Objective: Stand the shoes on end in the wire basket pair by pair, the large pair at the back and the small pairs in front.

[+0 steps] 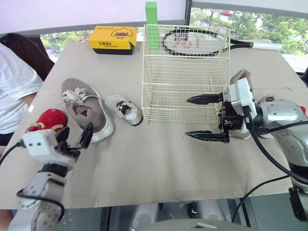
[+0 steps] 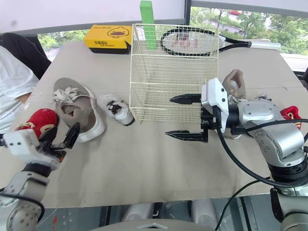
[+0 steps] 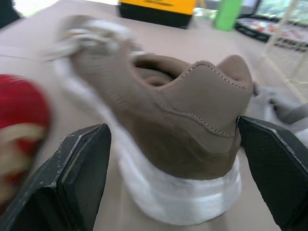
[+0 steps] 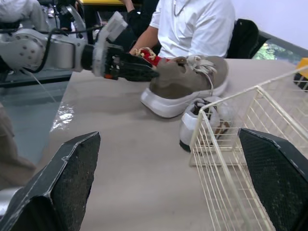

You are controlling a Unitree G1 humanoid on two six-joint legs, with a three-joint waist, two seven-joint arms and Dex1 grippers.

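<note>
The cream wire basket (image 1: 185, 72) stands in the middle of the table with nothing in it. To its left lie a large tan shoe (image 1: 86, 108), a small white shoe (image 1: 124, 109) and a small red shoe (image 1: 48, 119). My left gripper (image 1: 76, 132) is open just behind the tan shoe's heel (image 3: 192, 130), one finger on each side of it and neither touching. My right gripper (image 1: 187, 117) is open and holds nothing, at the basket's front right corner. The second tan shoe (image 2: 235, 82) lies behind that arm, with a red shoe (image 2: 291, 113) further right.
A yellow box (image 1: 113, 39), a green block (image 1: 151, 24) and a racket (image 1: 195, 42) lie behind the basket. A person in a white shirt (image 1: 12, 91) sits at the table's left edge. Bare tabletop (image 1: 154, 163) stretches in front of the basket.
</note>
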